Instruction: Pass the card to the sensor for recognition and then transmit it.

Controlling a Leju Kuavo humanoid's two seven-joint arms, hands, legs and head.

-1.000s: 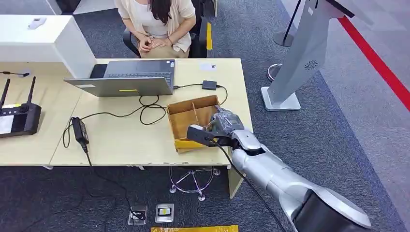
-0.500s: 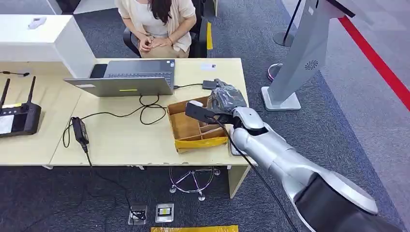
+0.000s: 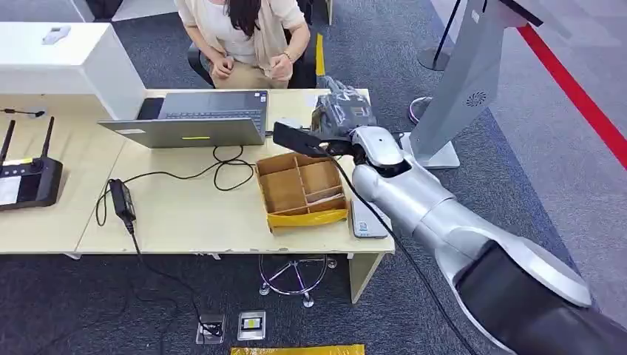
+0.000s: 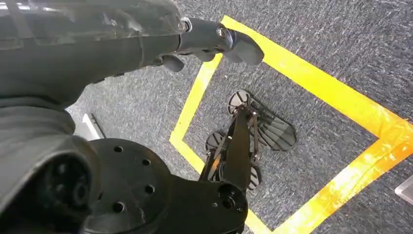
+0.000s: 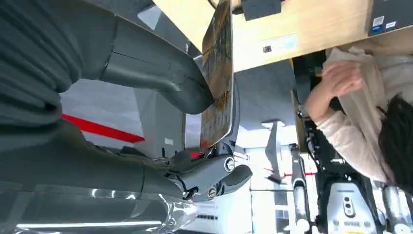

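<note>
Against its thumb — card [image 5: 217, 73] pinched in right robot hand [image 3: 341, 118].

The right arm [image 3: 444, 222] comes in from the lower right and stretches forward, its silver forearm angled up to the wrist. The right hand [image 3: 341, 117] is raised with its fingers closed, and in the right wrist view the thick thumb [image 5: 160, 78] presses from one side while the darker fingers [image 5: 219, 173] curl in from the other. The left hand [image 4: 146, 34] hangs pointing down, its fingers [image 4: 229, 41] open with nothing in them.
</note>
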